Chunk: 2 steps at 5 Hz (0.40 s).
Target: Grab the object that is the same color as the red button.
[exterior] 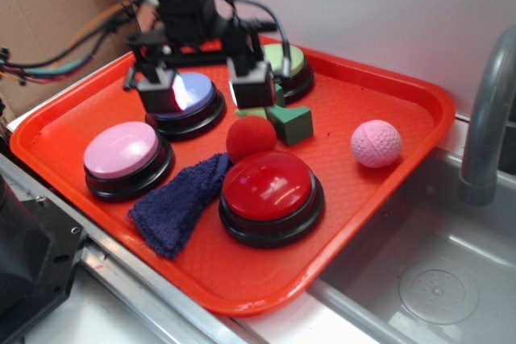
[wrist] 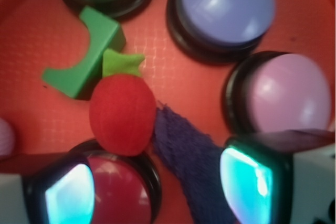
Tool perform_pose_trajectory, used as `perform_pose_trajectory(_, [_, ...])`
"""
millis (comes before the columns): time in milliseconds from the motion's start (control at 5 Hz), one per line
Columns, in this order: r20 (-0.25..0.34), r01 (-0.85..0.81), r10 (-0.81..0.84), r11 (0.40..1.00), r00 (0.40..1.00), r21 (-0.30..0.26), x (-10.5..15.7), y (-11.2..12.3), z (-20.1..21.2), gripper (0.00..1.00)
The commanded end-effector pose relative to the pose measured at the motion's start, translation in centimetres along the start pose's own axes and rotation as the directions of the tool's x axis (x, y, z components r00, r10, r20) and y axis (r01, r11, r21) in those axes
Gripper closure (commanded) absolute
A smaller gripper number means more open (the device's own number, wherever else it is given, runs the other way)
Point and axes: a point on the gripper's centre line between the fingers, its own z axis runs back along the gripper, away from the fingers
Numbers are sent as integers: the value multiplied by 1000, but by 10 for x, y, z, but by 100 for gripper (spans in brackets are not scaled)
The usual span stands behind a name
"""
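Observation:
The object, a small fuzzy red ball (exterior: 251,138) (wrist: 122,114), rests on the orange tray (exterior: 379,199) against the far rim of the red button (exterior: 268,187) (wrist: 118,192). That button is a glossy red dome on a black base. My gripper (exterior: 205,86) (wrist: 160,192) hangs open above the tray, behind the ball and over the blue button (exterior: 193,96), with nothing between its fingers. In the wrist view the ball lies ahead of the fingers, nearer the left one.
A dark blue cloth (exterior: 181,203) (wrist: 189,156) lies left of the red button. A green block (exterior: 290,122) (wrist: 86,56) and a light green piece (wrist: 122,62) sit behind the ball. Pink button (exterior: 122,151), green button (exterior: 286,60), pink dimpled ball (exterior: 376,143). Sink (exterior: 435,279) and faucet (exterior: 488,118) at right.

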Motion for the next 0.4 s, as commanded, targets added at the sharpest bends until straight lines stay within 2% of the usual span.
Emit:
perform_pose_trajectory(0, [-54,-23,21,999,998,-38,27,-16,-31,0])
perform_pose_trajectory(200, [-47,-29,28,1000,999,-6,32,-20,-46,0])
